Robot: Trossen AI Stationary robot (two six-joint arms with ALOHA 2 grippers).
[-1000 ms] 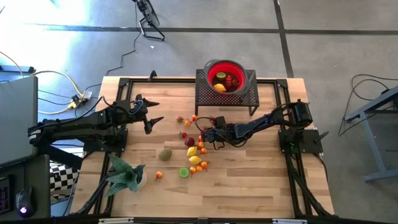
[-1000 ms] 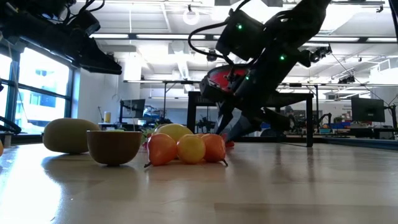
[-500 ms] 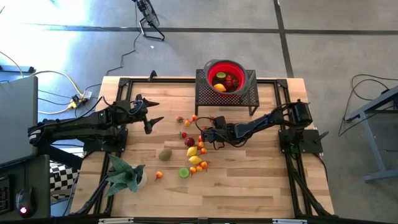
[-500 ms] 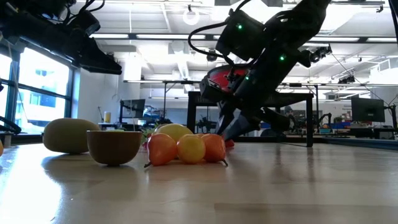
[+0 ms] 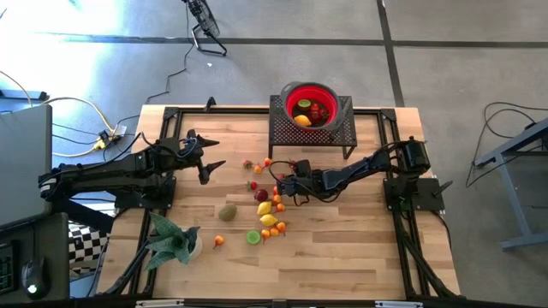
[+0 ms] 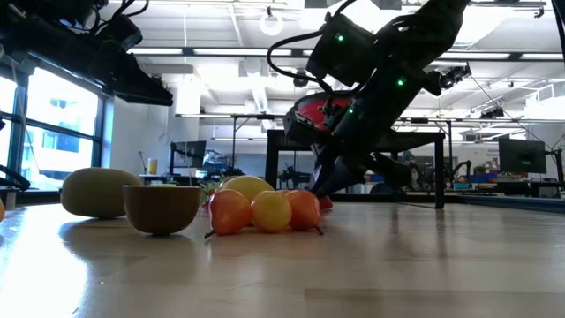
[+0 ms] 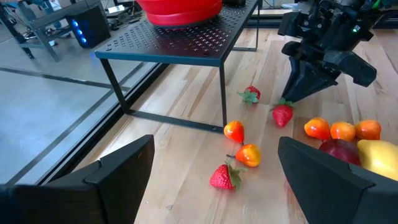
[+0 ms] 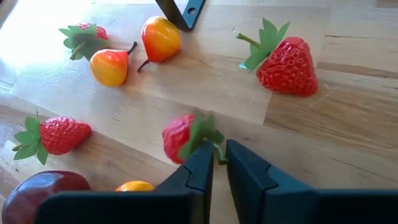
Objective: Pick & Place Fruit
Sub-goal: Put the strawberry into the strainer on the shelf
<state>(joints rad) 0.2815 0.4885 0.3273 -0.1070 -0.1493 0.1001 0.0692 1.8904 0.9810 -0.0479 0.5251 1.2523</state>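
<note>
Small toy fruit lies scattered mid-table: lemons and tiny oranges [image 5: 269, 218], a kiwi [image 5: 227, 212], a lime half [image 5: 253, 237], and strawberries [image 8: 287, 62]. My right gripper [image 8: 217, 168] reaches in from the table's right, slanting down, and is shut on one small strawberry [image 8: 179, 138], also seen in the left wrist view [image 7: 282, 116]. My left gripper [image 5: 212, 156] hovers open above the table's left part, holding nothing. A red bowl [image 5: 288, 96] with fruit in it sits on a black stand. My right gripper pinches the strawberry's green leafy cap and stem [image 8: 211, 138] between its two fingertips. The fingers come slanting down from the table's right side. The red body points away from the fingers and sits low at the wooden table top.
The black perforated stand [image 5: 282, 128] holding the bowl is at the far edge, with its legs near the strawberries. A green leafy plant [image 5: 171, 241] lies at the near left. Bare wood shows at the near right.
My right gripper has stayed in place and its fingers have shut around the small strawberry's green top. Nothing else has moved.
</note>
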